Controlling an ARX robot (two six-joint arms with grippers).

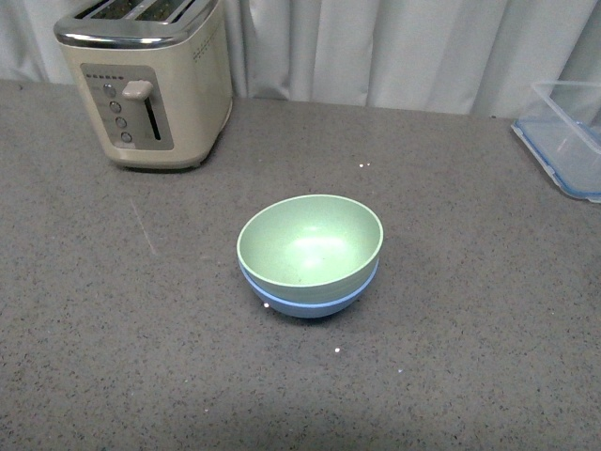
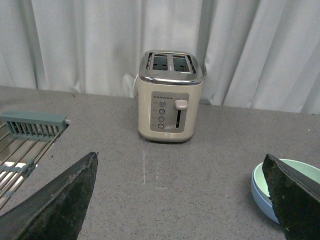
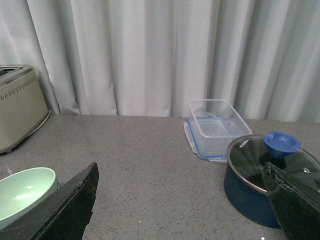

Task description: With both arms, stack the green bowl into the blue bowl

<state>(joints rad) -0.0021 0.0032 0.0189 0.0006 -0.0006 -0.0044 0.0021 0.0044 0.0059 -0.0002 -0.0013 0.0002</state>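
Front view: one green bowl (image 1: 311, 244) inside one blue bowl (image 1: 310, 303).

Green bowl (image 1: 311, 241): pale mint, round, deep, matte, upright, empty; nested inside the blue bowl (image 1: 315, 303). Blue bowl: light sky-blue, upright on the grey speckled countertop, only its rim band and lower wall showing beneath.
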